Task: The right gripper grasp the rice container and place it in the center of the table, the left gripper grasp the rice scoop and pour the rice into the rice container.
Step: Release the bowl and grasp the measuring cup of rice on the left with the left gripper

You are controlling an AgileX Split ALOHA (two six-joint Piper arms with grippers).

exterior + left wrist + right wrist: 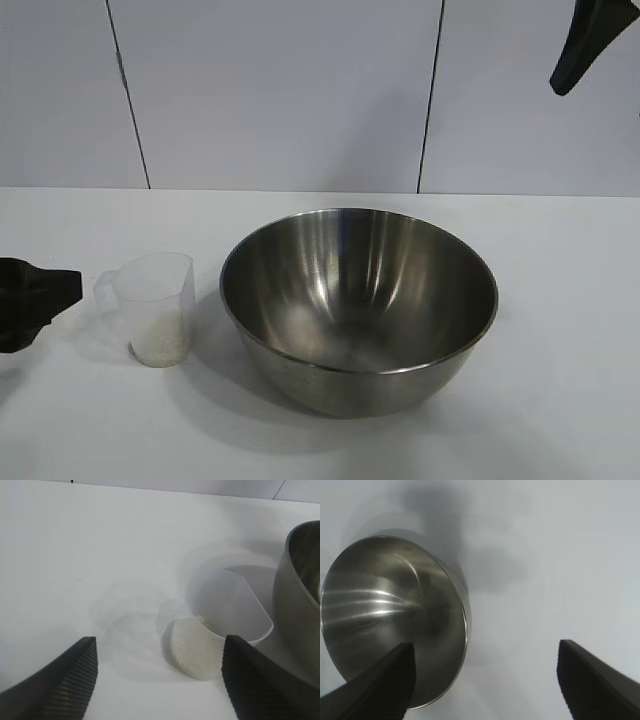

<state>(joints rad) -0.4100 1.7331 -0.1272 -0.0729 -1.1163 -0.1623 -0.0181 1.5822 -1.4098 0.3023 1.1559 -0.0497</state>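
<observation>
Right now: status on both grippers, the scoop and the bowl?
Left gripper open, low beside clear plastic measuring cup, not gripping. Right gripper open, raised above table. Rice in cup; round steel bowl empty, centred. Nothing in the way.

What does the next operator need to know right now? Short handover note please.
Left gripper: open, low at the table's left edge, fingers apart just short of the rice scoop, not touching it.
Right gripper: open, holding nothing, raised above the right side of the rice container.
Things: container sits upright about mid-table, no rice visible inside. Scoop stands upright just to its left, handle toward the left gripper, rice in its bottom.
Done: container placed.
Left: grasp the scoop's handle, lift, pour the rice into the container.
</observation>
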